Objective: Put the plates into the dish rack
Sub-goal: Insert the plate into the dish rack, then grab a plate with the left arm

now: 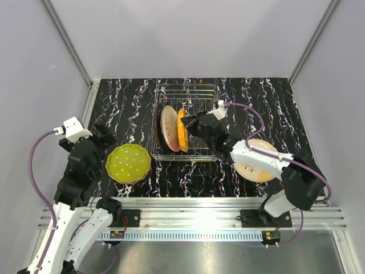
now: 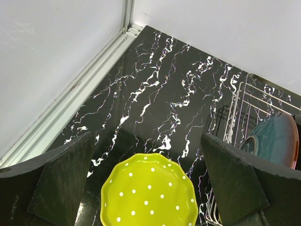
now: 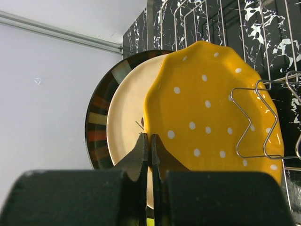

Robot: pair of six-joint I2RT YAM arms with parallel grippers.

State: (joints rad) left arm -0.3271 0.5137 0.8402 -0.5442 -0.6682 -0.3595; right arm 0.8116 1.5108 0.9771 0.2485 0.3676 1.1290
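Observation:
The silver wire dish rack (image 1: 199,94) stands at the middle back of the table. Three plates stand upright in it: a black striped plate (image 1: 160,121), a cream plate (image 1: 169,135) and an orange dotted plate (image 1: 182,132). My right gripper (image 1: 191,124) is shut on the orange plate's rim; in the right wrist view the right gripper (image 3: 150,141) pinches the edge of the orange plate (image 3: 211,108), in front of the cream plate (image 3: 123,117) and the black plate (image 3: 96,129). My left gripper (image 2: 148,176) is open and empty above a yellow-green dotted plate (image 2: 149,195) lying flat on the table.
A cream plate (image 1: 258,165) lies flat on the table at the right, partly under my right arm. The yellow-green plate (image 1: 129,163) lies just left of the rack's front corner. Rack wires (image 3: 256,117) cross in front of the orange plate. Grey walls enclose the table.

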